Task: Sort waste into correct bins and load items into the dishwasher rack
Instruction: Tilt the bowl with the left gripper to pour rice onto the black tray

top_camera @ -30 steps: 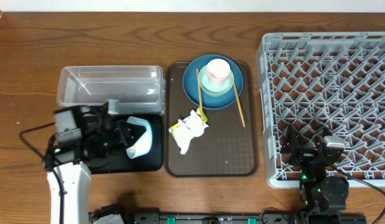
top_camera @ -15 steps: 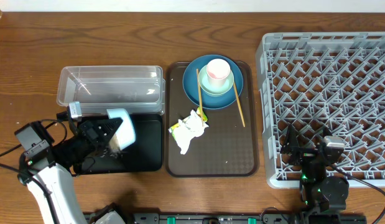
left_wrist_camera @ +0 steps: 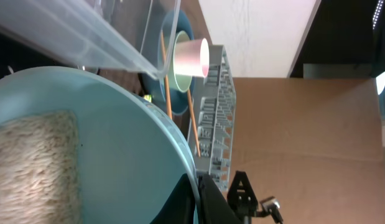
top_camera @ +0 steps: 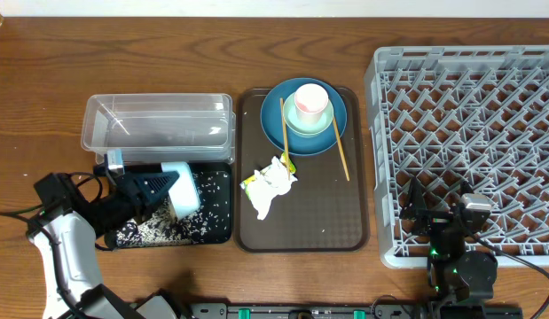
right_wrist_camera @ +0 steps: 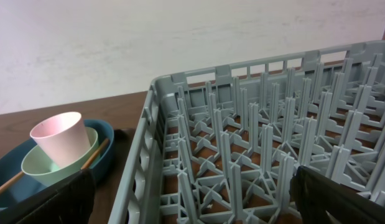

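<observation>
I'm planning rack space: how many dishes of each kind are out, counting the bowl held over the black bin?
Plates: 1 (dark-blue plate)
Bowls: 2 (pale-green bowl, light-blue bowl)
Cups: 1 (pink cup)
Chopsticks: 2
Total: 6

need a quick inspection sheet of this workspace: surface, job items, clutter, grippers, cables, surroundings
surface: brown wooden table; grey pegged plastic dishwasher rack at right, no dishes in it
job's things: dark-blue plate, pale-green bowl, pink cup, two wooden chopsticks on brown serving tray; white rice grains in shallow black bin; clear plastic tub behind it
clutter: crumpled white napkin, yellow-green wrapper on tray
grippers: left gripper shut on tilted light-blue bowl over black bin; right gripper open, holding nothing
cables: black cable by left arm
surroundings: white wall
</observation>
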Controlling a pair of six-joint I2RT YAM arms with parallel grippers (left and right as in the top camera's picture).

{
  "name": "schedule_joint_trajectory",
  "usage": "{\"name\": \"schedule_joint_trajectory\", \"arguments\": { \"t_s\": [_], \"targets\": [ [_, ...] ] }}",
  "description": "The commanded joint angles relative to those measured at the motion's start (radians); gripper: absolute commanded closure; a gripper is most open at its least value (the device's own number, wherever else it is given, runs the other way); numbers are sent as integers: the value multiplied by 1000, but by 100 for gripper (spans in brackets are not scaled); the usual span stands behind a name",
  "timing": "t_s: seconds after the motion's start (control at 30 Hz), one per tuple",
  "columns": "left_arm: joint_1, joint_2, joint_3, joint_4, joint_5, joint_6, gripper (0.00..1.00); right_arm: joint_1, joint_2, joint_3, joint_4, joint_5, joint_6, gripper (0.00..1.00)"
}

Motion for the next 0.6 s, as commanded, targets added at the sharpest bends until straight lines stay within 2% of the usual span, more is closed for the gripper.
{"name": "schedule_joint_trajectory", "arguments": {
  "t_s": [0.0,0.23,0.47,0.57],
  "targets": [
    [6,2,5,-52,29,132,93,-8,-5,-1,-4,0,-4,1],
    [5,2,5,-118,43,158,89,-8,-5,-1,-4,0,-4,1],
    [5,3,5,-127,193,157,88,-8,-5,-1,-4,0,-4,1],
    [5,3,5,-121,208,158,88,-8,-5,-1,-4,0,-4,1]
  ]
}}
